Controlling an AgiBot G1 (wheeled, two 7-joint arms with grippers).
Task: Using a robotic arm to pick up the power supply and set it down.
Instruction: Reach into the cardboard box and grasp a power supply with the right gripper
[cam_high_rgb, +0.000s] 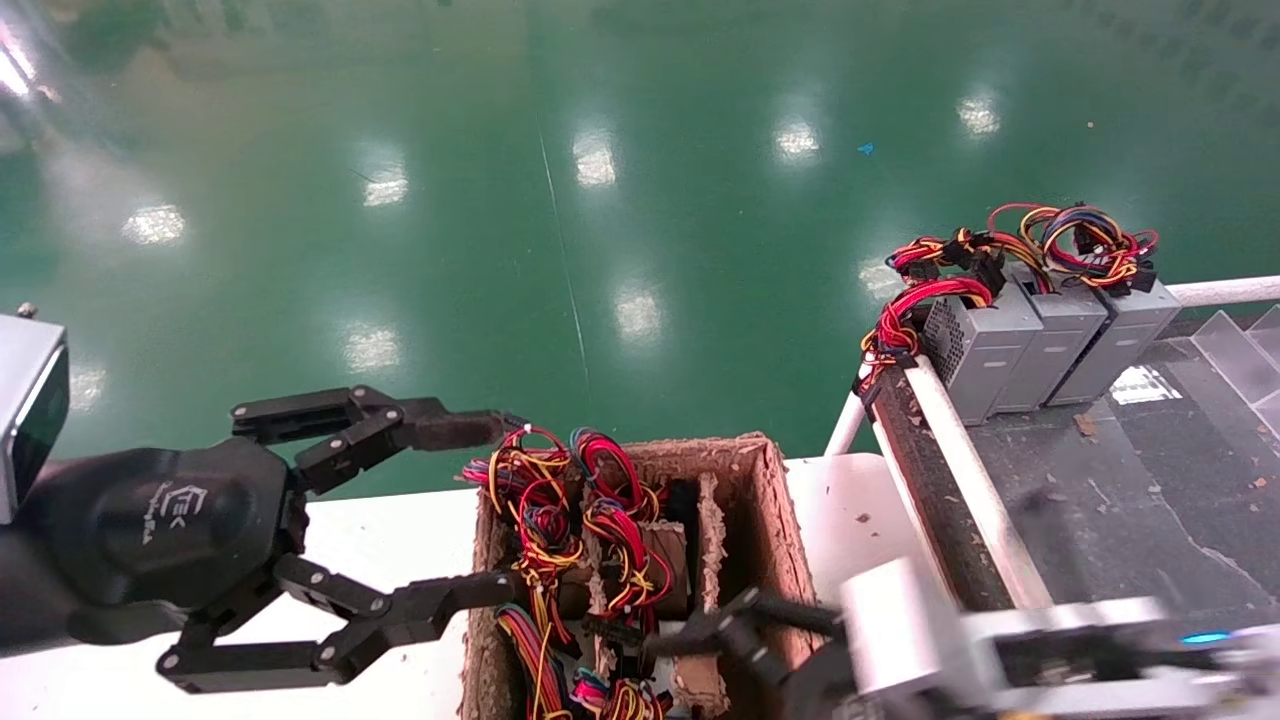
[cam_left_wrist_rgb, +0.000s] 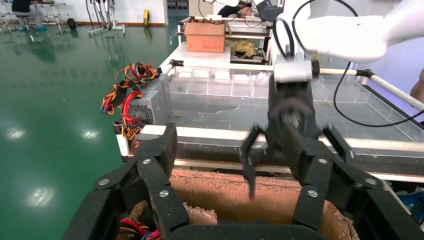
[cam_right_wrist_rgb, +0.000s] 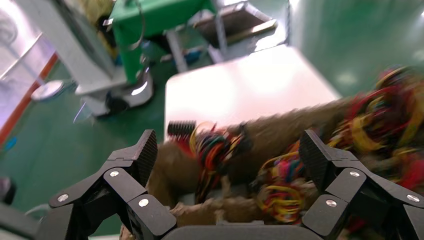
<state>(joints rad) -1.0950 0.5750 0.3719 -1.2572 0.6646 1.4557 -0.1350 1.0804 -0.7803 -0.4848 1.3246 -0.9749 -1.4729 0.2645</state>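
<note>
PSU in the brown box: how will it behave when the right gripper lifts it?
The power supply is a metal case, so probably rigid. Its wires look floppy and tangled with neighbouring bundles, so they may snag or drag. The right gripper is open above the box.

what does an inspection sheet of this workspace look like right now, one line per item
surface: white table under a brown divided box; dark conveyor tray to the robot's right.
job's things: three grey power supplies stand side by side at the tray's far end; more sit in the box, mostly hidden by wires.
clutter: small debris on the tray.
grippers: left gripper open, at the box's left edge; right gripper open, empty, over the box's near end.
cables: red, yellow, black wire bundles fill the box; more hang from the tray units.
surroundings: glossy green floor.
</note>
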